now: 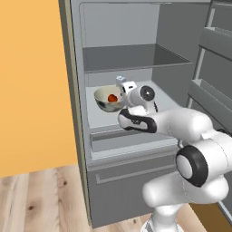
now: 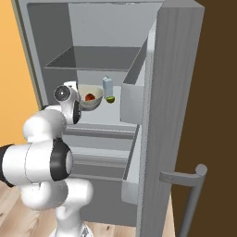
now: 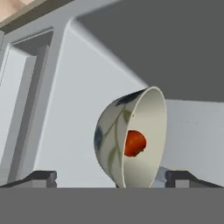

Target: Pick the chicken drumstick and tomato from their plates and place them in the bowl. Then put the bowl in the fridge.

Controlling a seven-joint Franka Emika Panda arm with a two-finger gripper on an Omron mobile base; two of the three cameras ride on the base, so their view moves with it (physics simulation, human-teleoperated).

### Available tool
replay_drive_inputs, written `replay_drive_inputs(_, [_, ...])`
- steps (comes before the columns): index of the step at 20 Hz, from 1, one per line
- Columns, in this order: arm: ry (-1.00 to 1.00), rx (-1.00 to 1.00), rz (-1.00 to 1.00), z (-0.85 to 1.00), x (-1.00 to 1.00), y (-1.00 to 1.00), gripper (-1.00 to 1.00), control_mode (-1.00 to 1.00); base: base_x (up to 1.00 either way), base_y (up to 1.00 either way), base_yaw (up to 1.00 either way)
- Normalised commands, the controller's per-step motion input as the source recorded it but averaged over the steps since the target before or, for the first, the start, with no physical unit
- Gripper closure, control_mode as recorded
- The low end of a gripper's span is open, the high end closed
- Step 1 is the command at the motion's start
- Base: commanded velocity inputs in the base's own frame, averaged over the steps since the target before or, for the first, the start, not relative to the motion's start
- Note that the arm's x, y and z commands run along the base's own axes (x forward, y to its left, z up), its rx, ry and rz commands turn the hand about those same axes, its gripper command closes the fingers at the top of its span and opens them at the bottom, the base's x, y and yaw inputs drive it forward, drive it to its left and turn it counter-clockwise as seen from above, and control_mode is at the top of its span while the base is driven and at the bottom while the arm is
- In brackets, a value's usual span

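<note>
The pale grey-green bowl (image 1: pixel 105 100) (image 2: pixel 94 102) (image 3: pixel 114 140) rests on the middle shelf of the open fridge (image 1: pixel 131 56) (image 2: pixel 172 92). Inside it lies the red-orange tomato (image 1: pixel 112 98) (image 2: pixel 90 97) (image 3: pixel 134 143). The chicken drumstick is hidden, and the plates are out of view. My gripper (image 1: pixel 122 94) (image 2: pixel 77 95) (image 3: pixel 113 178) is open at the bowl's near side. In the hand view one fingertip (image 3: pixel 43 177) stands left of the bowl's base and the other right of it, both apart from the bowl.
A small white carton (image 2: pixel 107 85) and a green fruit (image 2: pixel 110 98) stand on the same shelf behind the bowl. The fridge door (image 2: pixel 185 139) with its racks hangs open on the right. An upper shelf (image 1: pixel 136 59) sits above, drawers (image 1: pixel 127 140) below, and an orange wall (image 1: pixel 31 81) stands left.
</note>
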Motion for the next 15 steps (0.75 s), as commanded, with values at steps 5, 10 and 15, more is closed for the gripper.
replay_drive_inputs(5, [0.05,0.0,-0.02,0.39,-0.65,0.0,-1.0,-1.0,0.0,0.0,0.0])
replay_drive_inputs(10, [0.02,0.0,-0.05,0.25,-0.74,-0.02,-1.0,-1.0,0.0,0.0,0.0])
replay_drive_inputs(15, [0.0,0.0,-0.05,0.22,-0.79,-0.06,-1.0,-1.0,0.0,0.0,0.0])
